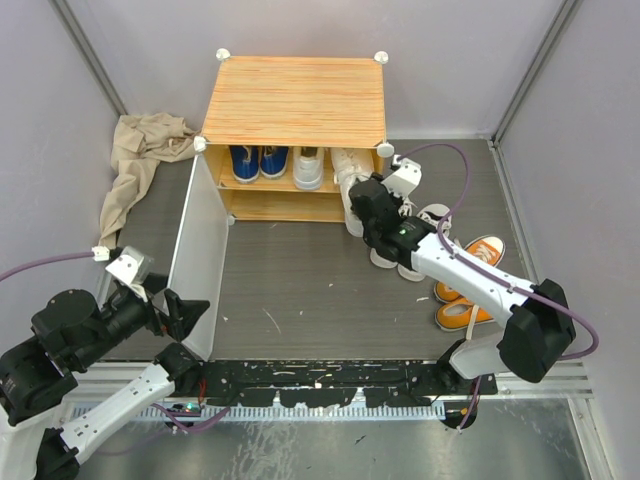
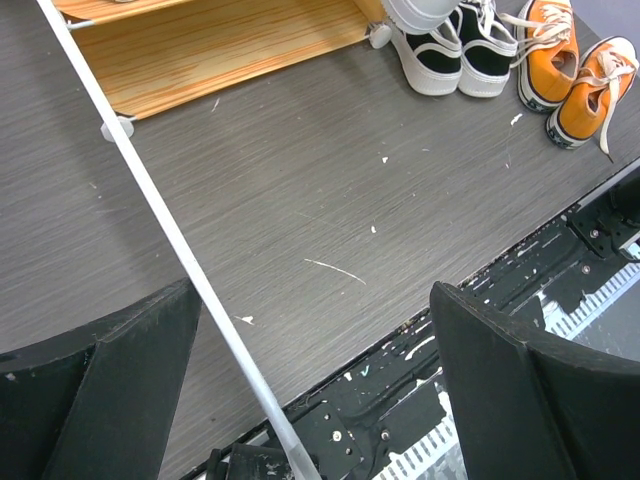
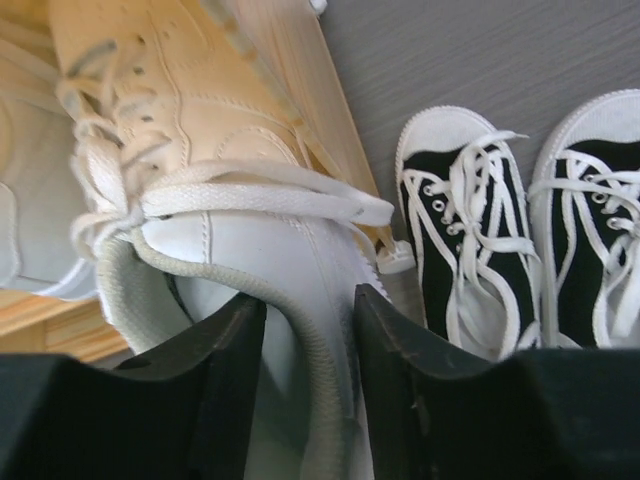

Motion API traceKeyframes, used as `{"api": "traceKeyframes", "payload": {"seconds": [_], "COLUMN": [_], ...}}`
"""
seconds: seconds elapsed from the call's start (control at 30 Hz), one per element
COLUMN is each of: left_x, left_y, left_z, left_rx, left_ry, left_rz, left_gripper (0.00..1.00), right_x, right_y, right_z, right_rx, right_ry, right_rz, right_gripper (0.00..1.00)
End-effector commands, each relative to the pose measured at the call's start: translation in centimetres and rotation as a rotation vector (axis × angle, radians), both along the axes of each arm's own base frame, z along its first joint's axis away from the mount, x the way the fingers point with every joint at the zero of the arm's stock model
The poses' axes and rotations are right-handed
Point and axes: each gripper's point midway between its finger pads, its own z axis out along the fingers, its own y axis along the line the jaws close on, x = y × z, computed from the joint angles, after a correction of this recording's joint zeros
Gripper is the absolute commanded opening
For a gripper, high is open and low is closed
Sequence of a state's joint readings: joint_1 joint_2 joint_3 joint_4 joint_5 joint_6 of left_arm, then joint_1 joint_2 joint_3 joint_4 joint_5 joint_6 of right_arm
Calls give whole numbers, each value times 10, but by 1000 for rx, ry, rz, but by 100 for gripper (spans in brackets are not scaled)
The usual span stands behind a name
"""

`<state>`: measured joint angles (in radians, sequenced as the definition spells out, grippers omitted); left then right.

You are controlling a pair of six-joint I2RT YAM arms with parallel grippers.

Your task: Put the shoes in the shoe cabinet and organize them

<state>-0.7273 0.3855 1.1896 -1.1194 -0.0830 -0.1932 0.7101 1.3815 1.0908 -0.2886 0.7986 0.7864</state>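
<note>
The shoe cabinet (image 1: pixel 295 100) stands at the back, its pale door panel (image 1: pixel 195 250) swung open toward me. Blue sneakers (image 1: pixel 258 160) and one white sneaker (image 1: pixel 308 168) sit on its shelf. My right gripper (image 1: pixel 362 205) is opening at the heel collar of another white sneaker (image 3: pixel 250 230), at the cabinet's right front opening. Black high-tops (image 3: pixel 470 230) stand just right of it on the floor. Orange sneakers (image 1: pixel 465 290) lie farther right. My left gripper (image 2: pixel 310 380) is open, with the door's thin edge (image 2: pixel 190 270) running between its fingers, nearer the left one.
A beige cloth (image 1: pixel 140 160) lies crumpled left of the cabinet. Grey walls close in both sides. A black rail (image 1: pixel 320 375) with white marks runs along the near edge. In the left wrist view the black high-tops (image 2: pixel 455 45) and orange sneakers (image 2: pixel 580 70) show at top right.
</note>
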Motion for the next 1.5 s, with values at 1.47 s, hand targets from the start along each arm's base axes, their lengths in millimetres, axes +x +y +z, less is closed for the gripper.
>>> {"api": "traceKeyframes", "payload": {"seconds": [1.47], "left_x": [2], "left_y": [10], "left_z": [16], "left_rx": [-2], "left_ry": [-47], "left_rz": [38], "left_gripper": [98], "right_x": [-48], "right_y": [11], "right_z": [102], "right_rx": [-87], "right_ry": [-72], "right_rz": [461], "right_gripper": [66]}}
